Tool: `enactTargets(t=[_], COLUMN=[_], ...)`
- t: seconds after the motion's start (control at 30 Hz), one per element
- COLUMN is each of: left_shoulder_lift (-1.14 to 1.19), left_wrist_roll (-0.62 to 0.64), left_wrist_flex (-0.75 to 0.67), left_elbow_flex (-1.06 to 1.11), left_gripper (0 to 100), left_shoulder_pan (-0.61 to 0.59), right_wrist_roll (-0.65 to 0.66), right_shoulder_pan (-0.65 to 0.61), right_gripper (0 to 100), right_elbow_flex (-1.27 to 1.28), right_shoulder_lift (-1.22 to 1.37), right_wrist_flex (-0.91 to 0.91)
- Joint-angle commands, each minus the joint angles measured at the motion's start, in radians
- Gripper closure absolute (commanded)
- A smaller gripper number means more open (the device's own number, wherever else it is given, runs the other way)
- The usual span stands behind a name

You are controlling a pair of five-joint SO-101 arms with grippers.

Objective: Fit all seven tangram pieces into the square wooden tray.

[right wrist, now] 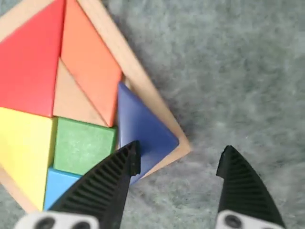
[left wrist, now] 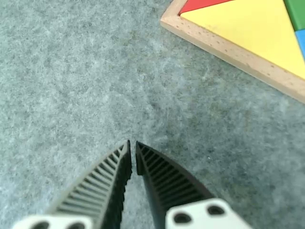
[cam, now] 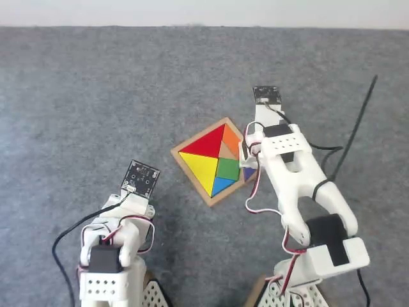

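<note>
Now, tray (left wrist: 228,49): square, pale wood rim
Blue triangle (right wrist: 143,129): smooth, overlapping rim
Left jaws: ribbed, together
Right jaws: apart

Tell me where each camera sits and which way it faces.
High view: fixed overhead, looking down at the tray; left arm and right arm show.
Left wrist view: wrist-mounted, looks past the shut left gripper at carpet and the tray's edge.
Right wrist view: wrist-mounted, looks past the open right gripper at the tray's corner.
All three share the yellow piece.
</note>
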Motion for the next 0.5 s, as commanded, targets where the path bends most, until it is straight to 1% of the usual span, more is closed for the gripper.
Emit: enactTargets(t=[0.0,0.23,0.47], left_shoulder_lift=[-0.023,-0.023,-0.023], left_wrist_roll=[-0.011,-0.011,-0.011], left_wrist_flex=[0.003,0.003,0.003], left_elbow_flex=[-0.007,-0.007,-0.007], left_gripper=[98,98,98], left_shoulder_pan=[-0.005,-0.005,-0.005], right_wrist_roll=[0.011,0.011,0.011], right_shoulder_pan=[-0.019,-0.053,-0.065], right_gripper=[74.2,74.2,74.2], right_elbow_flex=[-0.005,-0.029,-0.038], right_shoulder_lift=[-0.008,0.074,0.084], right_wrist_flex=[-0.015,-0.015,-0.042])
